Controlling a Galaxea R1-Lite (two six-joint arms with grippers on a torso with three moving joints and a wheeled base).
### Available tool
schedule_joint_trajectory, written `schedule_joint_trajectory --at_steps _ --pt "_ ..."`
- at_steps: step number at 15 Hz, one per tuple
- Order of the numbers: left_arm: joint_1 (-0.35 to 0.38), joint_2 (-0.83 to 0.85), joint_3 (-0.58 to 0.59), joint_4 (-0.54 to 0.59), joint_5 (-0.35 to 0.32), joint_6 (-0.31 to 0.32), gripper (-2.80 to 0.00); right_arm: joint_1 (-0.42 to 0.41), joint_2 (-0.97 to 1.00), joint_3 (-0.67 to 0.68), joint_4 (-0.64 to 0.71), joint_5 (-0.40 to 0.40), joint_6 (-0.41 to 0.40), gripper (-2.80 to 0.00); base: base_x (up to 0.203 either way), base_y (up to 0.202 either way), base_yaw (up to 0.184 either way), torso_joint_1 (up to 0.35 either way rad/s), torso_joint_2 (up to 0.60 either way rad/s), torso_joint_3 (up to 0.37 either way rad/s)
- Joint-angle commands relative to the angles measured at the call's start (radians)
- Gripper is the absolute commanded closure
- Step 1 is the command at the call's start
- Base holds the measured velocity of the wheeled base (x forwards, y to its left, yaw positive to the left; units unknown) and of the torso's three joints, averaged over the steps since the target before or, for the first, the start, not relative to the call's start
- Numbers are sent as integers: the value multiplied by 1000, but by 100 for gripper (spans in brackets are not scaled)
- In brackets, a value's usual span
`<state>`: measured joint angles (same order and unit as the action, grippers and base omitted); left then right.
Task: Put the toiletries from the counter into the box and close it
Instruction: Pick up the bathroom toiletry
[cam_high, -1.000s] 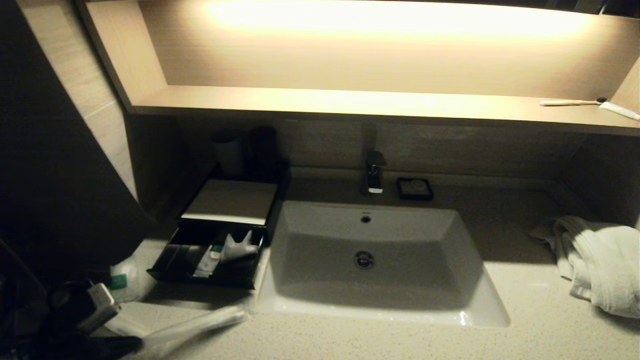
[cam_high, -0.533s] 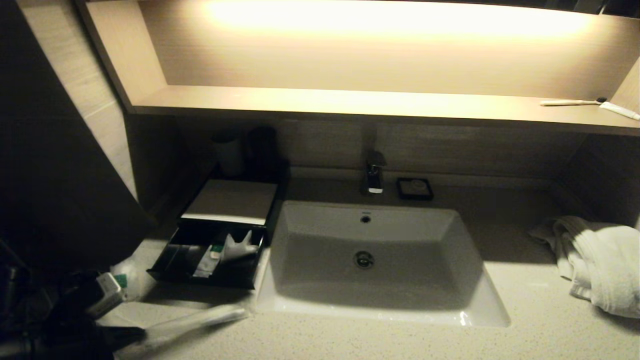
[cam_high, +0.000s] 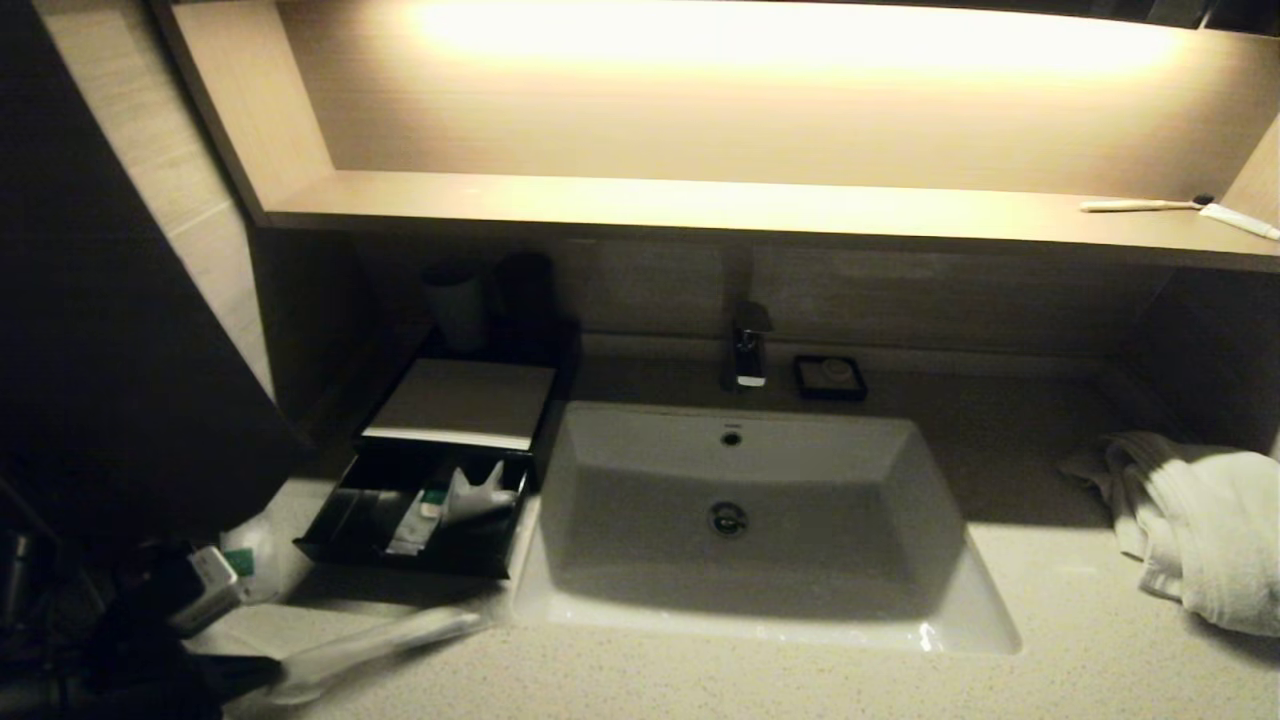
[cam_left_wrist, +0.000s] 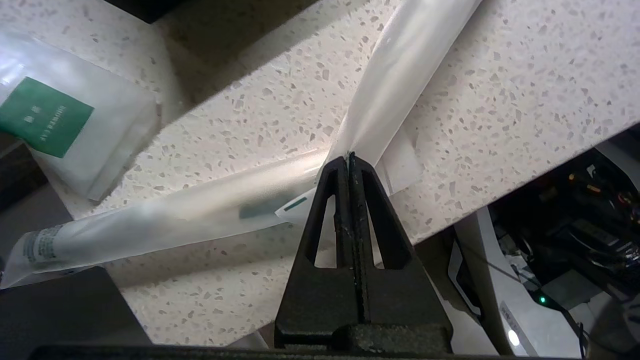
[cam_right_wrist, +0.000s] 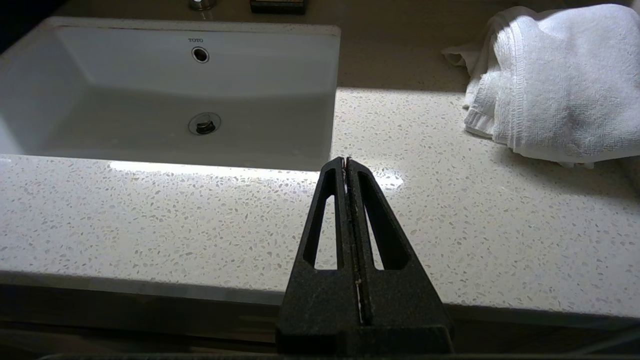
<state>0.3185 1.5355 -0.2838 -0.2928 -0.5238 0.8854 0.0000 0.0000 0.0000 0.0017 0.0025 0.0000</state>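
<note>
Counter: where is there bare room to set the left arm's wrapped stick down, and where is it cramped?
Bare counter runs along the front edge, between the basin and the white towel. Crowded: the near-left corner, where the left gripper, shut on a wrapped stick, sits beside a second stick, the green-label sachet and the open drawer.

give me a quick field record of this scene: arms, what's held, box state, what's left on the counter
left gripper: shut on wrapped stick, at the counter's front left edge
right gripper: shut, holding nothing, parked over the counter in front of the basin
box: drawer pulled open, some items inside
left on counter: second wrapped stick, white sachet with green label
not task items: towel, toothbrush on shelf
</note>
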Motion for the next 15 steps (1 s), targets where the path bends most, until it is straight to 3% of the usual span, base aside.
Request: schedule_joint_trajectory --at_steps 1,6,7,15 --pt "-1 6 1 -2 -4 20 0 0 0 0 0 1 0 0 0 0 0 0 0 0" --pt "-1 12 15 -2 -10 50 0 0 0 0 0 0 0 0 0 0 0 0 0 0" --pt "-1 12 16 0 -10 51 -280 0 0 0 0 1 0 0 0 0 0 0 0 0" --pt "-2 12 46 -1 -18 118 -280 0 0 0 0 1 0 0 0 0 0 0 0 0"
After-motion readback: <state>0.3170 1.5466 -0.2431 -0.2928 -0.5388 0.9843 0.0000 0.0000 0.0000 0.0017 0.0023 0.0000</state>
